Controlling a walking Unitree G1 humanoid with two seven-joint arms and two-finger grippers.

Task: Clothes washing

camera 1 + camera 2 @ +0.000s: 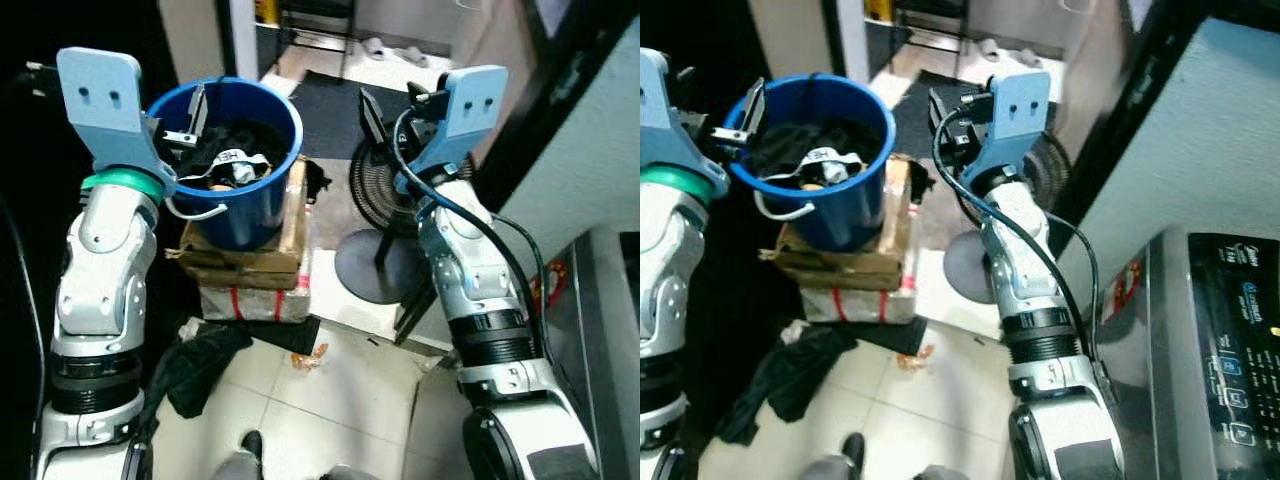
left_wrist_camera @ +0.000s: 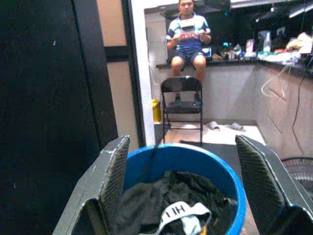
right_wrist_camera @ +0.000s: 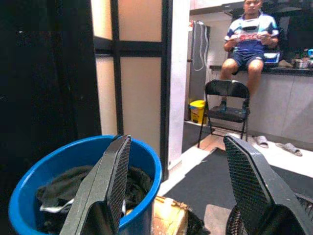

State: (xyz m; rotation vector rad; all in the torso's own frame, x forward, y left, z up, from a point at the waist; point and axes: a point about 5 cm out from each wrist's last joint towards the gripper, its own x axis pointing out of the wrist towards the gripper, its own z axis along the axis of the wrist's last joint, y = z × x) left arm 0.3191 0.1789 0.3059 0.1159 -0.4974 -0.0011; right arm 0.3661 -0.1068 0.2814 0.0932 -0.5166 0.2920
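A blue bucket (image 1: 245,215) full of dark clothes (image 1: 240,135) stands on stacked cardboard boxes (image 1: 250,262). A white waistband (image 2: 183,213) lies on top of the pile. My left gripper (image 1: 188,118) is raised at the bucket's left rim, open, with its fingers (image 2: 116,171) spread wide over the clothes and nothing between them. My right gripper (image 1: 388,110) is held up to the right of the bucket, apart from it, also open and empty. Another dark garment (image 1: 200,362) lies on the tiled floor below the boxes.
A floor fan (image 1: 385,195) on a round base stands just right of the boxes, under my right arm. A washing machine (image 1: 1230,310) is at the far right. A dark mat (image 1: 330,105), a folding chair (image 2: 182,93) and a person (image 2: 188,34) seated on a counter lie beyond.
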